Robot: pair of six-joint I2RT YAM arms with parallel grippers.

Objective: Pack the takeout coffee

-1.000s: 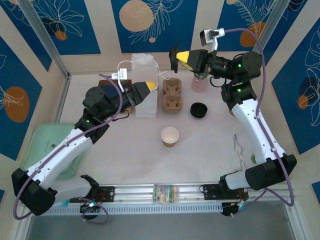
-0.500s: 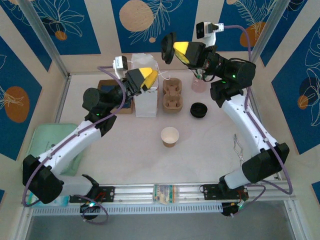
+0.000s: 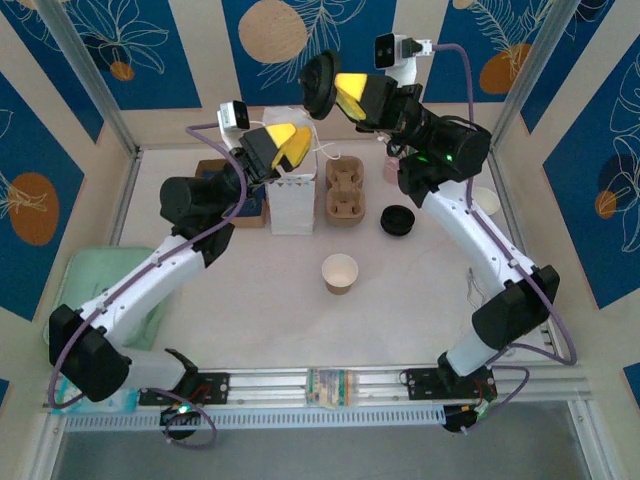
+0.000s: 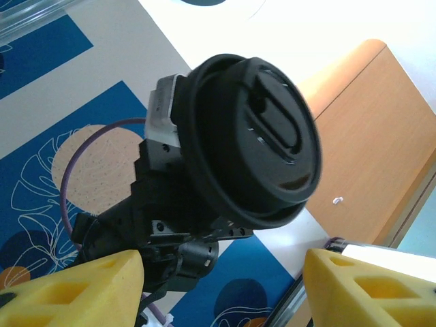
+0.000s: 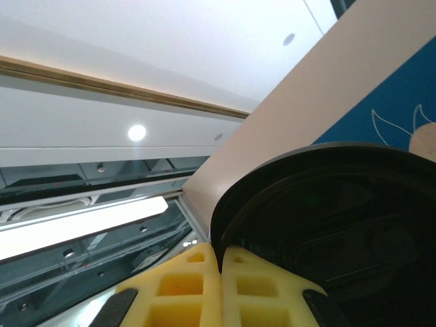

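My right gripper (image 3: 335, 92) is raised high at the back, shut on the rim of a round black lid (image 3: 318, 85). In the right wrist view the yellow fingertips (image 5: 204, 272) pinch the lid (image 5: 340, 218) at its edge. Below and to the left, above the white paper bag (image 3: 291, 205), my left gripper (image 3: 288, 147) stands open and tilted up. In the left wrist view the lid (image 4: 252, 143) faces my left gripper (image 4: 221, 293) with nothing between the fingers. A lidless tan cup (image 3: 340, 272) stands mid-table. The takeout coffee as a lidded cup is out of view.
A brown cup carrier (image 3: 345, 192) lies right of the bag. A loose black lid (image 3: 397, 219) rests on the table beside it. A white cup (image 3: 486, 200) stands at the right edge, and a green tray (image 3: 95, 290) lies at the left.
The right arm has carried the black lid up and to the left. The left gripper has risen from beside the bag and tipped up toward the lid.
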